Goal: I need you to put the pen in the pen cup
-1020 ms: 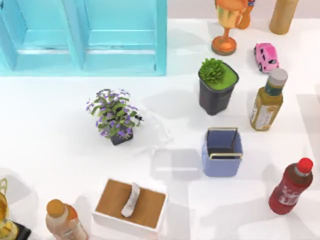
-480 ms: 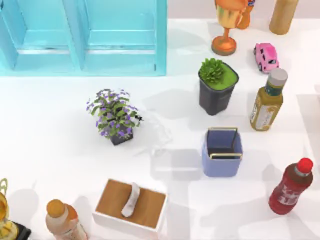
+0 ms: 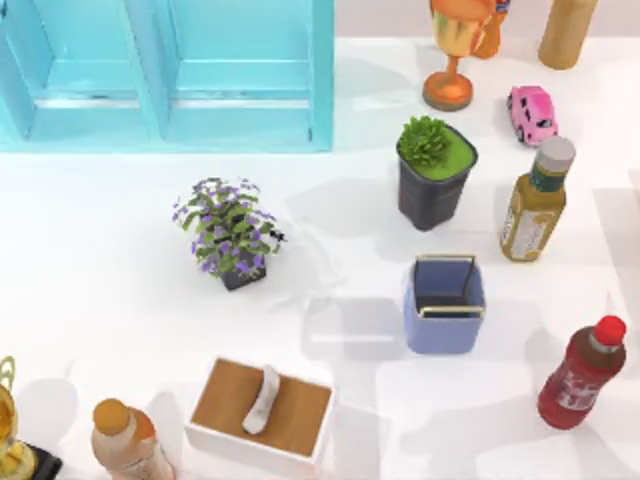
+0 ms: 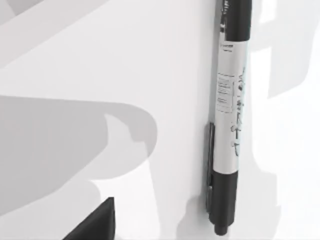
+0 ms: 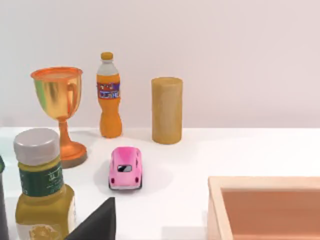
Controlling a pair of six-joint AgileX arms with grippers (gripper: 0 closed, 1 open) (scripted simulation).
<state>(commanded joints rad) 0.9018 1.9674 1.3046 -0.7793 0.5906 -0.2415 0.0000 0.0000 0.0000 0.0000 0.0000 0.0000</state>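
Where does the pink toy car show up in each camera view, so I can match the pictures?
Top view: the pink toy car sits at the far right, just right of the orange goblet.
Right wrist view: the pink toy car stands in front of the goblet and the tan cylinder, about midway between them.
Left wrist view: this camera looks at the pen instead.
Shared landmark: the orange goblet beside the car.
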